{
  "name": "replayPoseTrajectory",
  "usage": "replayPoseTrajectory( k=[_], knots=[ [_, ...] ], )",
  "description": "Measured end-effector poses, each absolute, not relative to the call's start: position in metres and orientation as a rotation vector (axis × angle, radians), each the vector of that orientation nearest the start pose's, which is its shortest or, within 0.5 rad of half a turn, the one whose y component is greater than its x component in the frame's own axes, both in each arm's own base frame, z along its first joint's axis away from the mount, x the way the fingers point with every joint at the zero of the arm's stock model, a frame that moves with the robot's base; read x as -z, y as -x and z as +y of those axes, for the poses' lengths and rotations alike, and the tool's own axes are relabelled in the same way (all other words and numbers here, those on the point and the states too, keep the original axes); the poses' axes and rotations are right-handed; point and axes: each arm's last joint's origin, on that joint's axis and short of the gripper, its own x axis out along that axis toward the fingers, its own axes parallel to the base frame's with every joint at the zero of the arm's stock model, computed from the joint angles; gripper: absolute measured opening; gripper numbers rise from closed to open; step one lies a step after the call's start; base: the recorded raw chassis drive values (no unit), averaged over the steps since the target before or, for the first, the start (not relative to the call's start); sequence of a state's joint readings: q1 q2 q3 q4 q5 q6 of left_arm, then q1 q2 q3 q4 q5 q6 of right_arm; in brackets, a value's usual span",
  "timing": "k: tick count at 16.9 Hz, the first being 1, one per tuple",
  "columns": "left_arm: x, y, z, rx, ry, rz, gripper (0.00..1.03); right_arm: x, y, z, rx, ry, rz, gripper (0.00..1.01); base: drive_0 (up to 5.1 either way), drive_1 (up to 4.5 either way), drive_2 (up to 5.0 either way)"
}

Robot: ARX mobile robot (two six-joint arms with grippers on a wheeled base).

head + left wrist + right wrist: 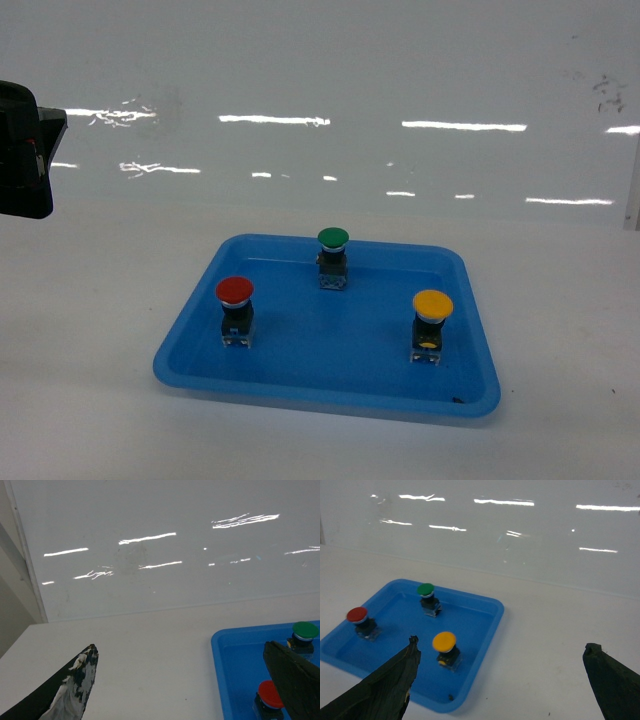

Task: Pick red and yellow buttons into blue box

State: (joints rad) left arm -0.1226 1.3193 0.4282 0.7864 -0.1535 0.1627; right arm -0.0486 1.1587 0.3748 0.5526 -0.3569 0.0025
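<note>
The red button (235, 300) stands upright at the left of a shallow blue tray (300, 395). The yellow button (432, 315) stands at the tray's right. No other blue box is in view. In the left wrist view my left gripper (180, 646) is open over bare table left of the tray, and its right finger (295, 680) partly hides the red button (271, 695). In the right wrist view my right gripper (501, 644) is open over the table right of the tray (490, 625). The yellow button (445, 647) sits just inside its left finger (395, 680); the red button (359, 620) is farther left.
A green-capped button (333, 250) stands at the back middle of the tray. A black part of the left arm (20, 150) shows at the head view's left edge. A glossy white wall rises behind the white table. A wall corner (25, 580) lies to the far left.
</note>
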Motion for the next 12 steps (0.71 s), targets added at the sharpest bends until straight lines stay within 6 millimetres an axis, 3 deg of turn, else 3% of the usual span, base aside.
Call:
replayPoseTrajectory(
  k=[6, 12],
  knots=[
    [-0.196, -0.249, -0.026, -0.022, -0.178, 0.106, 0.98, -0.166, -0.278, 0.018, -0.384, -0.018, 0.292, 0.98, 0.0, 0.00, 0.0],
    [-0.196, -0.249, -0.026, -0.022, -0.179, 0.106, 0.98, -0.134, -0.290, 0.037, -0.479, -0.006, 0.374, 0.98, 0.0, 0.00, 0.0]
  ],
)
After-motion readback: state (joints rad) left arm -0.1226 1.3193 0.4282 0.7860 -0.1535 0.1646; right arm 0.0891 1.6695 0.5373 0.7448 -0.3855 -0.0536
